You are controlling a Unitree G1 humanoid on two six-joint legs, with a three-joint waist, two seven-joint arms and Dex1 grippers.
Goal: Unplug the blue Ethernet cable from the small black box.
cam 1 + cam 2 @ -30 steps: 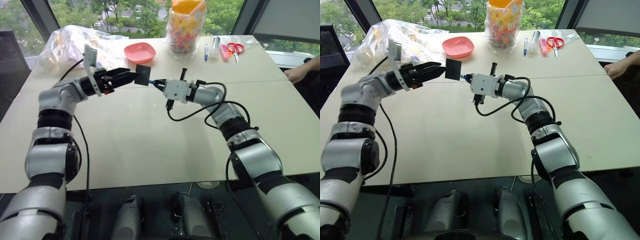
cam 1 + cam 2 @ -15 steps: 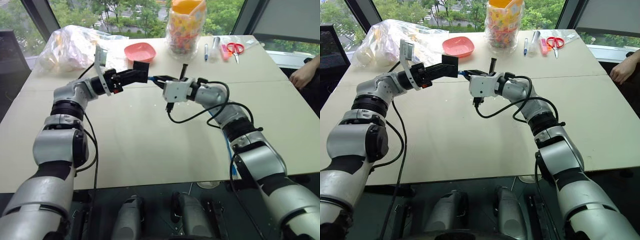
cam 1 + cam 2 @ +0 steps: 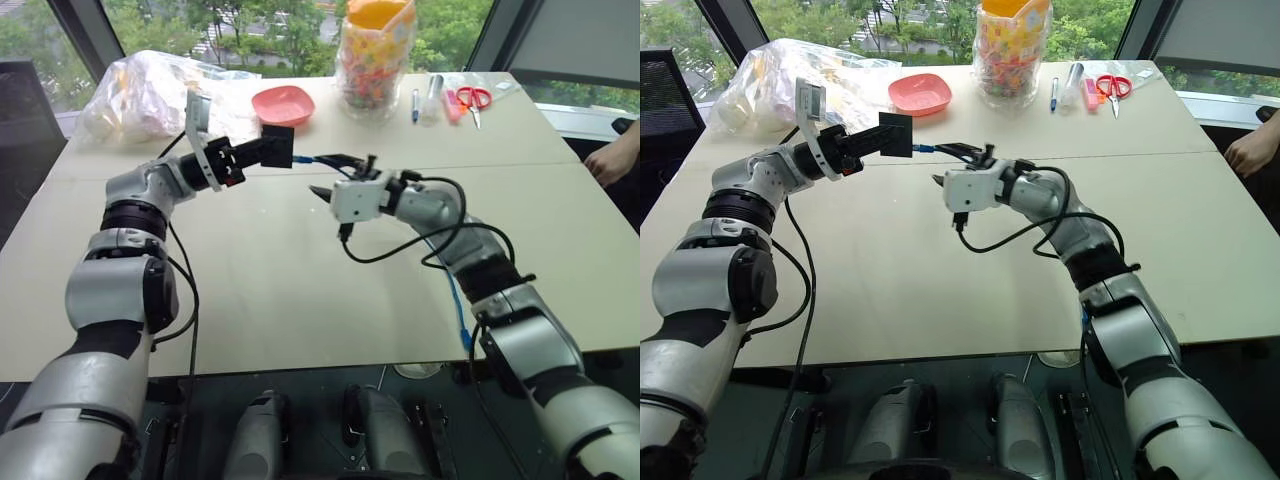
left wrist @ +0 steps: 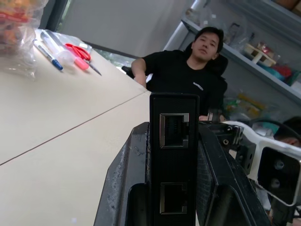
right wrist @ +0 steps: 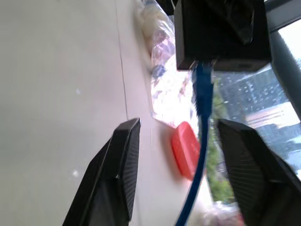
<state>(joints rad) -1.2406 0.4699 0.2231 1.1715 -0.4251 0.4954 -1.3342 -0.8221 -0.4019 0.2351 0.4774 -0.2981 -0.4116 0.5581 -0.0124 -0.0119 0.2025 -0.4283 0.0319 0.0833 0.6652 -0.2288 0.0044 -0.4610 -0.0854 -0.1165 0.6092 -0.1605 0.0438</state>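
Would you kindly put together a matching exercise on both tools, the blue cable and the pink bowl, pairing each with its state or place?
Things:
1. left tool
2. right tool
3. blue Ethernet cable
4. pink bowl

States or places:
A. open, fingers apart
B. beside the plastic bag
C. shut on the small black box
D. runs from the box, between two open fingers

Pairs: 1-C, 2-A, 3-D, 4-B

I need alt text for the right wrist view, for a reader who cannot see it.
The blue Ethernet cable runs, still plugged in, from the small black box down between the open fingers of the right gripper, over a pale table.
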